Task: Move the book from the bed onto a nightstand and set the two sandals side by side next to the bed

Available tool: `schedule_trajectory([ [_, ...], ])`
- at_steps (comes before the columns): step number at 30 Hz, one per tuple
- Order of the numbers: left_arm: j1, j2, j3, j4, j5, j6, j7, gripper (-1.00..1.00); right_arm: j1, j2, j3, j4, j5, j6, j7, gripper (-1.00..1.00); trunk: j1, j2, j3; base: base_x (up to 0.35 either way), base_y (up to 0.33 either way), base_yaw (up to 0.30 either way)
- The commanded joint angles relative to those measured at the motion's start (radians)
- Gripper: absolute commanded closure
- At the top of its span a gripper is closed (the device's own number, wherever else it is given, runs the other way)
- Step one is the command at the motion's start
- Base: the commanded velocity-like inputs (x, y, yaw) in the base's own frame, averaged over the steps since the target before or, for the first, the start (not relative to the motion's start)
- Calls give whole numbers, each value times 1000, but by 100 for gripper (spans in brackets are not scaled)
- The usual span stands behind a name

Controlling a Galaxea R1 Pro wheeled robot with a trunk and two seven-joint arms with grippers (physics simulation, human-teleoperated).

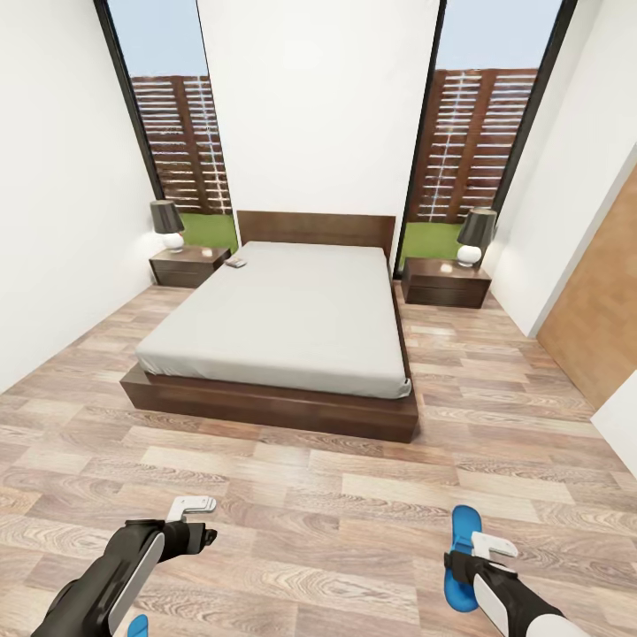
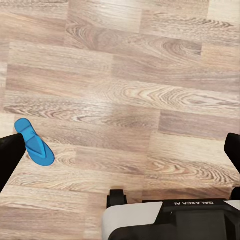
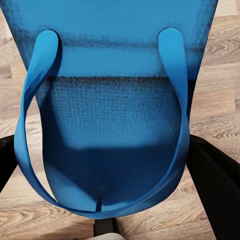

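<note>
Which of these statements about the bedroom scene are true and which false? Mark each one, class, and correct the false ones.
1. The book lies on the bed near the headboard. True.
2. Both sandals already sit side by side against the bed. False: one sandal is held off the floor in the right gripper, and the other sandal lies apart, near the left arm, both well short of the bed.
3. A nightstand with a lamp stands on each side of the bed. True.
4. The left gripper holds a sandal. False: its fingers are spread over bare floor with nothing between them.
5. The right gripper's fingers flank a blue sandal. True.
</note>
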Motion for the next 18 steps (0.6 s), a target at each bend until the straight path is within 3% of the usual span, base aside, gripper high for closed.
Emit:
schedule_trajectory([
  [1,-1,1,-2,-1,1,4,0,-100,0,0,-2,-3,-7,5,-2,100,1,-2,-2,0,0,0],
  [18,-1,1,-2,-2,1,4,-1,-100,2,7,-1,-13,-9,5,-3,100,1,-2,4,0,0,0],
])
